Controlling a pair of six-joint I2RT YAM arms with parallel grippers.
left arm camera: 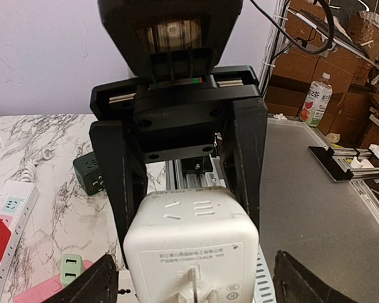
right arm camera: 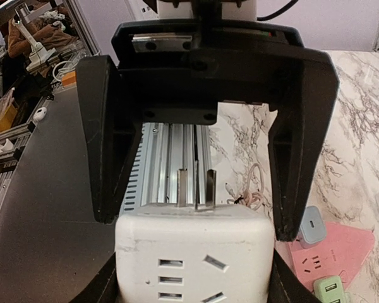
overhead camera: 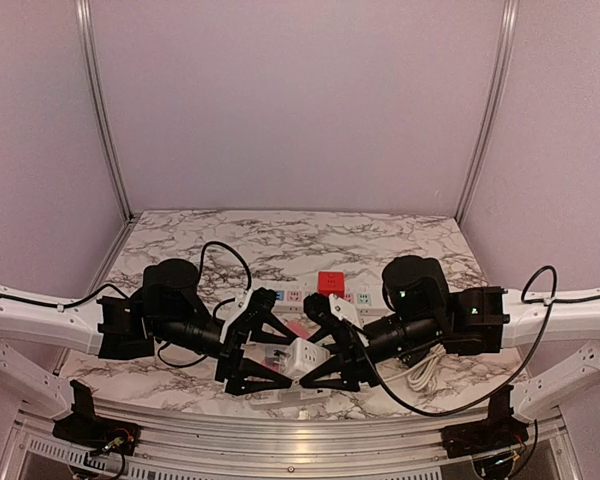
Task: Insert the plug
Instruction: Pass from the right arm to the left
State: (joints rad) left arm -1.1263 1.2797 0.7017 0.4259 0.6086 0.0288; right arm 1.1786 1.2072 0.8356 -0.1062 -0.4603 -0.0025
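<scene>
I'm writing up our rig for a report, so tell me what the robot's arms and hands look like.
The left arm and right arm have white outer links, black joint housings and loose black cables. The left hand and right hand are black, each with a white plate and two broad wedge-shaped fingers on a flat crossbar.

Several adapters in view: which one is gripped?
The white cube adapter, clamped in the right gripper; the red adapter sits apart on the power strip.

Cube adapter [overhead camera: 302,357] between left fingers [overhead camera: 248,374] and right fingers [overhead camera: 332,373], power strip [overhead camera: 280,298] behind
</scene>
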